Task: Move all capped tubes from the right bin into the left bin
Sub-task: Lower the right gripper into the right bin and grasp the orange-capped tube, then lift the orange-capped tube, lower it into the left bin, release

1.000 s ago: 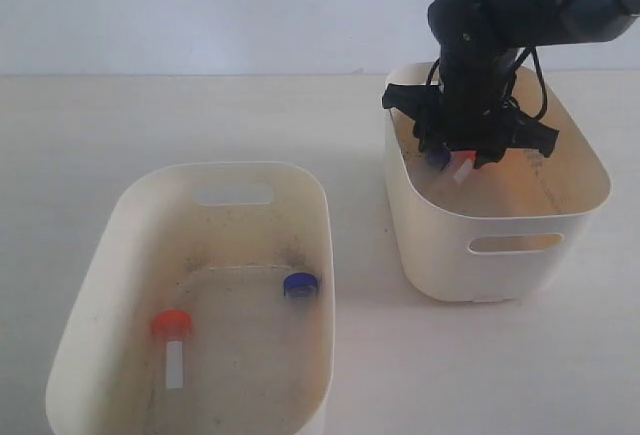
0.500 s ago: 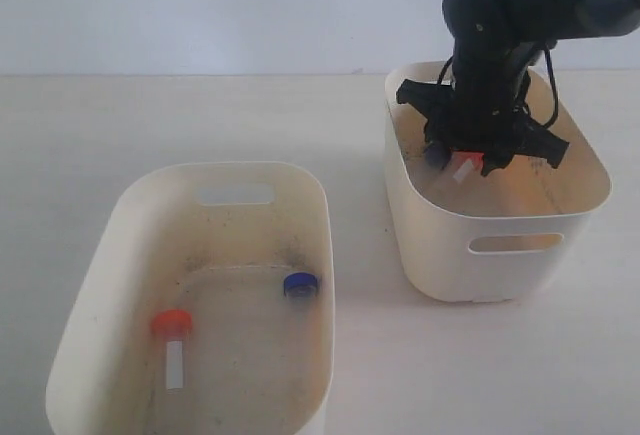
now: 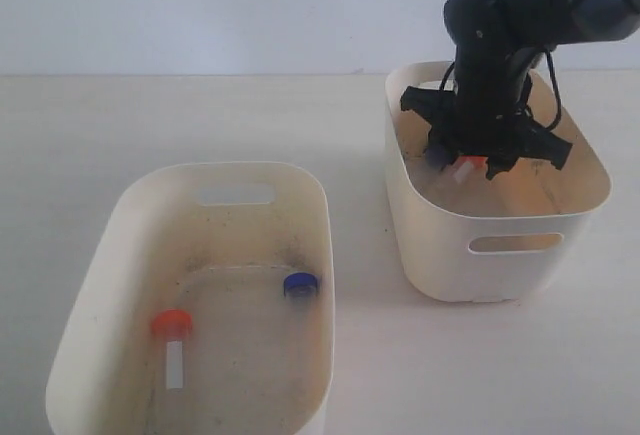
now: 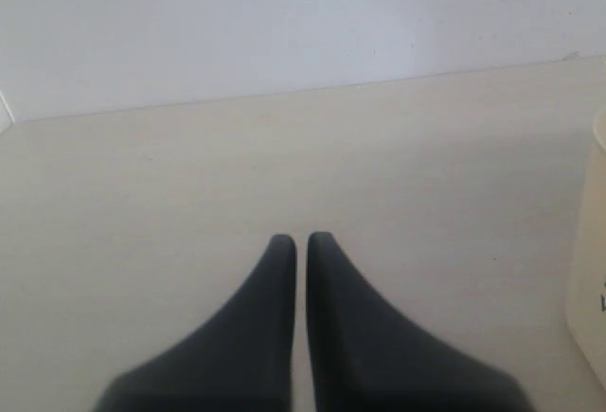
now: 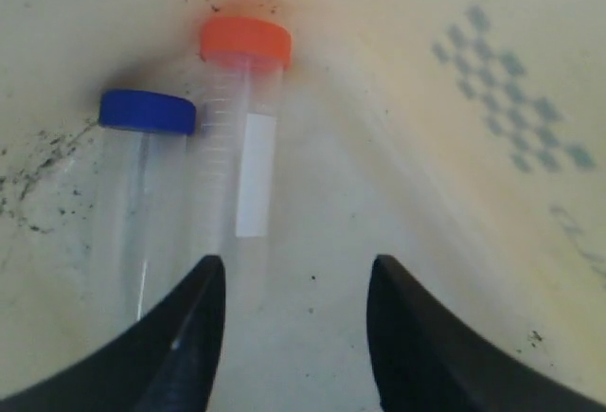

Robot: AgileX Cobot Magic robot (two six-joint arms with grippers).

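Observation:
In the right wrist view an orange-capped tube (image 5: 241,128) with a white label and a blue-capped tube (image 5: 142,175) lie side by side on the base of the right bin (image 5: 379,33), left of its diamond mark (image 5: 511,90). My right gripper (image 5: 294,270) is open just above them with nothing between its fingers; one finger sits over the lower part of the two tubes. From outside, the right gripper (image 3: 465,160) is down inside the right bin (image 3: 500,217). The left bin (image 3: 235,167) holds an orange-capped tube (image 3: 172,340) and a blue-capped tube (image 3: 299,283). My left gripper (image 4: 301,239) is shut over bare table.
The two bins stand apart on a pale tabletop, with a gap of table between them. A cream tub edge (image 4: 592,270) shows at the side of the left wrist view. A plain wall backs the table. The left arm is out of the exterior view.
The right arm has shifted slightly to the right and lower inside the right bin. The tubes in both bins have not moved.

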